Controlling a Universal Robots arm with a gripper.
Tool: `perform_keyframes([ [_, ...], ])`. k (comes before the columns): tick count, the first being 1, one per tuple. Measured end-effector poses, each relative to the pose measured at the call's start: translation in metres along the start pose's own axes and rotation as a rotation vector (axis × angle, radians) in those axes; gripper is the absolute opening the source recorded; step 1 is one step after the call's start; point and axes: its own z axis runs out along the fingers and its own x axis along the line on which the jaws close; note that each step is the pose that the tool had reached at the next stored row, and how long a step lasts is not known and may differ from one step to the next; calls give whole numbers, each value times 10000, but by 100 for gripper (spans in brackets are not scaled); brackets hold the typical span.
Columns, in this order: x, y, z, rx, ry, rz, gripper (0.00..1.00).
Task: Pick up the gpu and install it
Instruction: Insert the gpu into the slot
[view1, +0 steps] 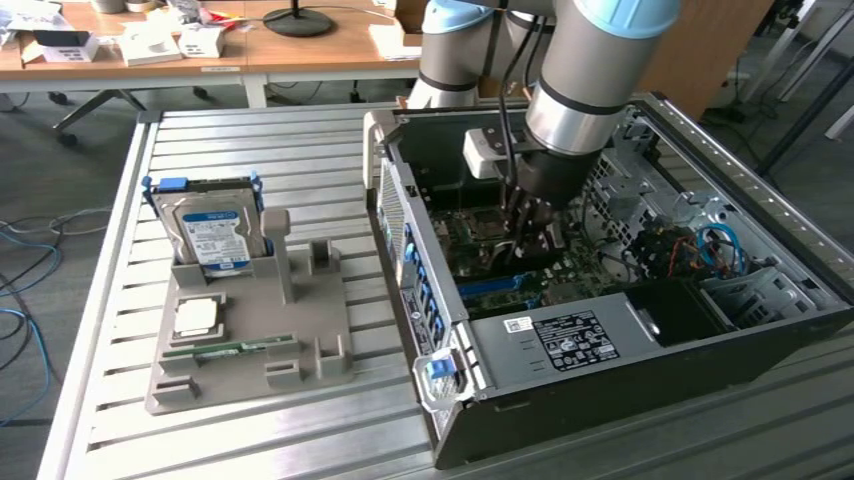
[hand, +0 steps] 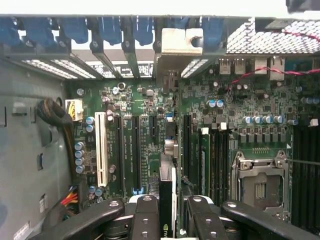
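Inside the open computer case (view1: 534, 425), the gripper (hand: 170, 212) has its jaws clamped on the one gpu (hand: 168, 187), held edge-down above the motherboard (hand: 125, 100) slots, a step that I judge needs a straight, upright descent, while one hard drive (view1: 214, 235) and one memory stick (view1: 247, 347) sit in the grey holder (view1: 320, 310) outside.

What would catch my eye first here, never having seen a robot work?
The big grey arm reaches down into the open computer case, its gripper closed on the gpu above the green motherboard. On the exterior view's left, a blue-labelled hard drive stands in a grey holder.
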Motion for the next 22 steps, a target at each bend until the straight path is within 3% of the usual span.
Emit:
perform_keyframes([
  [22,-5,6,39,-1,0,-1,26],
])
